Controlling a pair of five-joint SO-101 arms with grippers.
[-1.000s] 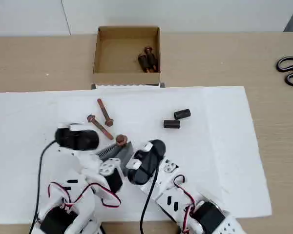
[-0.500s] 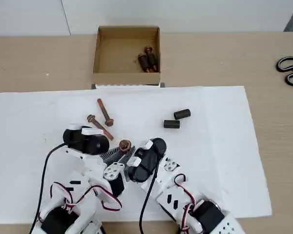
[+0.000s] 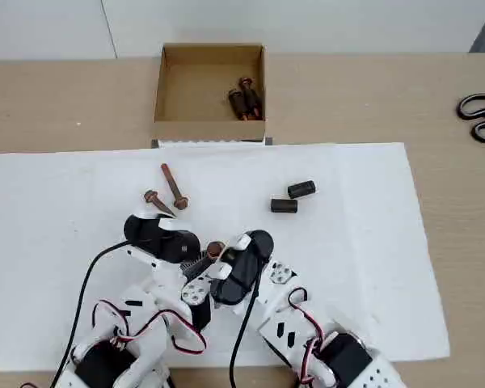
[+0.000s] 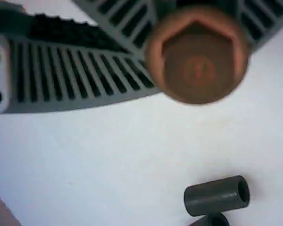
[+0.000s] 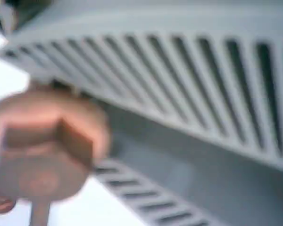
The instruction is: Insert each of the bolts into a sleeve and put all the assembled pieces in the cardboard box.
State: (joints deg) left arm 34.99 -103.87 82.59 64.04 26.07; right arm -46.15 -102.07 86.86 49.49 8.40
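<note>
My left gripper (image 3: pixel 202 260) is shut on a copper bolt (image 3: pixel 215 249) just above the white paper, near the front middle. In the left wrist view the bolt's hex head (image 4: pixel 198 61) faces the camera between grey ribbed fingers (image 4: pixel 75 80). The right arm's black wrist block (image 3: pixel 246 257) sits close against that bolt, whose head (image 5: pixel 47 146) looms beside a ribbed grey surface in the right wrist view. Two black sleeves (image 3: pixel 301 189) (image 3: pixel 284 205) lie on the paper to the right, one (image 4: pixel 217 195) beyond the bolt. Two loose bolts (image 3: pixel 174 186) (image 3: pixel 156 200) lie to the left.
The cardboard box (image 3: pixel 210 128) stands at the back edge of the paper and holds assembled pieces (image 3: pixel 244 99) in its right corner. Scissors (image 3: pixel 481 115) lie at the far right on the wooden table. The white paper (image 3: pixel 356 267) has free room on its right half.
My left arm has swung right and nearer with the bolt, bringing it up against the right arm. It now covers part of one loose bolt. The right arm barely moved.
</note>
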